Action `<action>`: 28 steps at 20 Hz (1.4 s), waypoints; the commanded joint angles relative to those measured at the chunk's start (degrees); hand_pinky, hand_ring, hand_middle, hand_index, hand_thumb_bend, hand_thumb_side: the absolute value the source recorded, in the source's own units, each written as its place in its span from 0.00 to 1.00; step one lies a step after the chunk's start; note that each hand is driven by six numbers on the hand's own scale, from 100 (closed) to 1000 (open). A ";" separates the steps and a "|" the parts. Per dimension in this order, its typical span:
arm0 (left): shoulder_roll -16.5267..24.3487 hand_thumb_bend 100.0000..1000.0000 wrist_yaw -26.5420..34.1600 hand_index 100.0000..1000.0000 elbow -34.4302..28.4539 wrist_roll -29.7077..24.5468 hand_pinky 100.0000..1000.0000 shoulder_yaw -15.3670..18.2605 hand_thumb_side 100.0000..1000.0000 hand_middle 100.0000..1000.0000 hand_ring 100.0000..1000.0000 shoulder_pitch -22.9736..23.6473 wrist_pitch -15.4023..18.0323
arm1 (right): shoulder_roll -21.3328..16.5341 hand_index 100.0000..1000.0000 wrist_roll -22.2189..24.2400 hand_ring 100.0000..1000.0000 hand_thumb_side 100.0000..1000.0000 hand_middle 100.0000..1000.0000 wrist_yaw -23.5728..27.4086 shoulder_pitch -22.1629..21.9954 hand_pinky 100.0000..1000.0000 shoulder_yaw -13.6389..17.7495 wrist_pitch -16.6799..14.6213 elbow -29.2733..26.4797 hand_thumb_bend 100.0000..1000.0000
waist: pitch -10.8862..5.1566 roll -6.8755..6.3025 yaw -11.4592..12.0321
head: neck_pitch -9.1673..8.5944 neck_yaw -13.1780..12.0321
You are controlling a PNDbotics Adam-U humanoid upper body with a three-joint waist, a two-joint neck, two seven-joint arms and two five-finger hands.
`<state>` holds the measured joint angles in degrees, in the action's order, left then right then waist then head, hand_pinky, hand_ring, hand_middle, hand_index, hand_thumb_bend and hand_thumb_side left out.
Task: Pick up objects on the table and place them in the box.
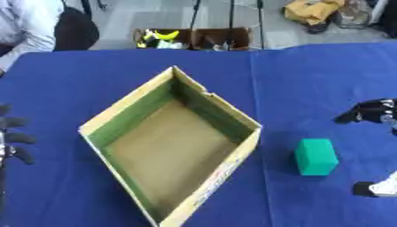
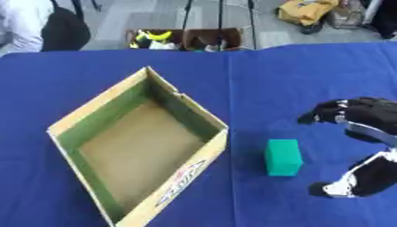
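Observation:
A green block (image 2: 283,157) lies on the blue table, just right of the open cardboard box (image 1: 247,155). The box holds nothing that I can see. My right hand (image 2: 364,116) hovers to the right of the block, apart from it, open, with fingers spread above and the thumb (image 2: 341,186) lower down. My left hand (image 1: 11,137) shows at the left edge of the left eye view, fingers relaxed, away from the box.
The blue cloth (image 1: 310,80) covers the whole table. Beyond the far edge stands a brown crate (image 1: 194,39) with yellow and other items on the floor. A person sits at the far left corner.

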<state>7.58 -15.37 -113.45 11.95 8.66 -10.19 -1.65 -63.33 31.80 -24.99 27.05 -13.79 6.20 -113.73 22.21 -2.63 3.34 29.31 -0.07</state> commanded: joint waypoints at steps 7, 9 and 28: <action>1.07 0.08 0.12 0.84 -1.14 -0.49 0.22 -0.32 0.93 0.57 0.46 -0.34 0.02 | -0.76 0.90 3.68 0.80 0.31 0.78 1.79 4.50 0.77 -0.63 3.82 -0.86 0.48 | -1.00 0.47 0.33 | -0.21 0.63; 1.09 0.08 0.14 0.84 -1.14 -0.50 0.22 -0.33 0.92 0.57 0.46 -0.33 0.01 | -0.55 0.89 4.60 0.80 0.29 0.78 1.69 5.08 0.77 -1.35 4.68 -0.86 0.47 | -1.00 0.51 0.49 | -0.29 0.74; 0.99 0.08 0.31 0.84 -1.14 -1.04 0.21 -0.76 0.92 0.57 0.46 -0.55 0.06 | 3.54 0.87 7.75 0.78 0.29 0.78 -6.85 11.17 0.74 -8.82 9.80 3.16 0.34 | -0.47 0.76 1.10 | -1.00 1.54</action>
<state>7.59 -15.16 -113.45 11.13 7.98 -10.37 -1.59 -59.09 39.75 -30.46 37.37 -22.69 15.71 -110.92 22.66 -2.00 4.41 29.08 1.26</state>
